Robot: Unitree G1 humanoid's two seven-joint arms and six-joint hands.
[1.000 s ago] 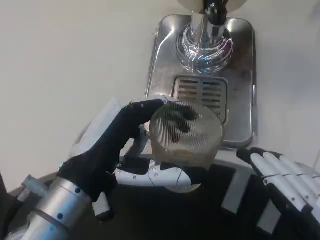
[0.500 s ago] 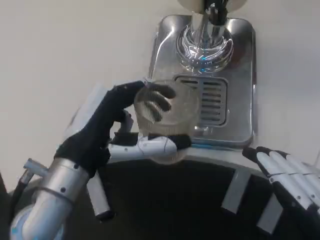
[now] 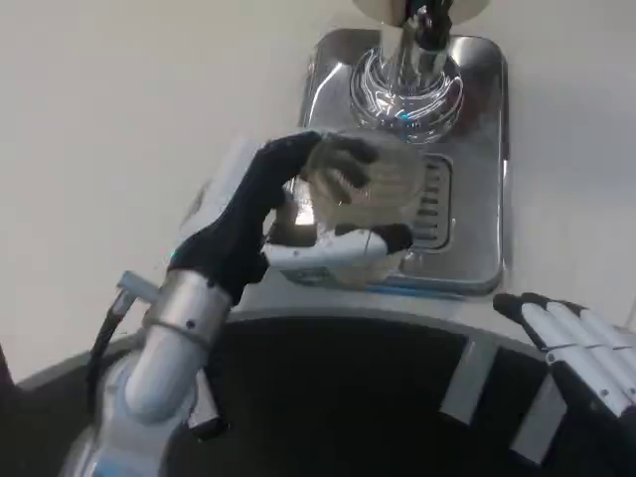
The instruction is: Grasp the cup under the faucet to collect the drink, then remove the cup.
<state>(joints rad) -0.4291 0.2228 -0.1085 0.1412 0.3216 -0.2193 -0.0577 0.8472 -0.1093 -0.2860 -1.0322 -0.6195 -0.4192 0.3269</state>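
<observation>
Clear ribbed cup, gripped around its sides by the left hand, hangs over the steel drip tray just short of the faucet to catch the drink, while the right hand waits with fingers extended and empty nearer the robot.

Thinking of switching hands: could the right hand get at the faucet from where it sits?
Probably not directly: the right hand is held well above the table's near edge, and the cup in the left hand sits before the faucet.
</observation>
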